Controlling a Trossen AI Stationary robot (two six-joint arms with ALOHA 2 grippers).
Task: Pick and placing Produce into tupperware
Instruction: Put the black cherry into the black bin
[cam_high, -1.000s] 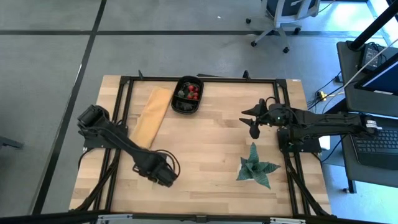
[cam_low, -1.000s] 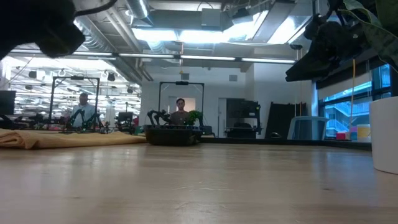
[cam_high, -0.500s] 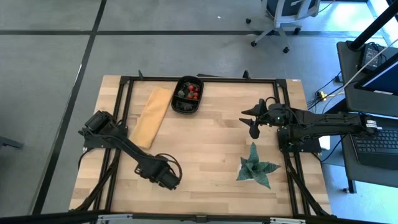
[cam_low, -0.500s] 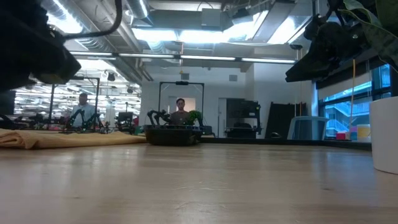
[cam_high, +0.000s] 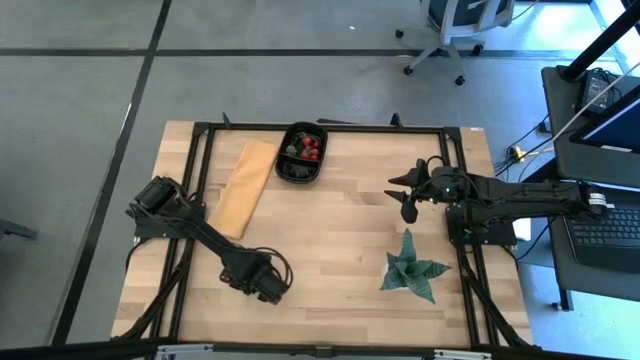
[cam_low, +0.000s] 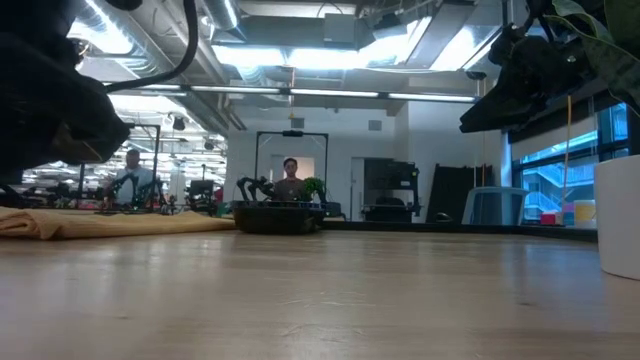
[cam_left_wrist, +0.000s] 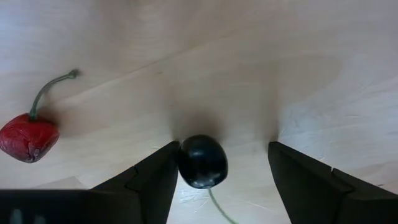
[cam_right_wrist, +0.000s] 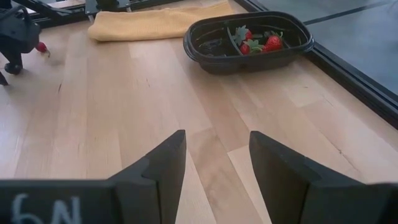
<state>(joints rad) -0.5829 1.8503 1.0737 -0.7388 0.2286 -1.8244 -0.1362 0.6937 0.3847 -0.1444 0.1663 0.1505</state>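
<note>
The left gripper sits low over the counter at about 7 o'clock in the high view, jaws spread wide and gripping nothing, with a black cherry between them, right against one finger and well off the other. To take it well, I would shift the jaws sideways so the cherry sits midway, settle the tips right to the wood, then close gently; a round, slick fruit pressed off-centre will likely squirt out, and its stem trailing toward the wrist should be left free. A second fruit, a red cherry with a curved stem, lies near, outside the jaws, and should not be nudged. The tub stands at 12 o'clock on the counter, well apart from this pick, so the carry is a long one. In the right wrist view it holds two strawberries that I can count, with some green leaves; more may be hidden. The right gripper hovers at 3 o'clock, jaws part open and empty. One cloth lies beside the tub, and one spiky plant at 5 o'clock.
</note>
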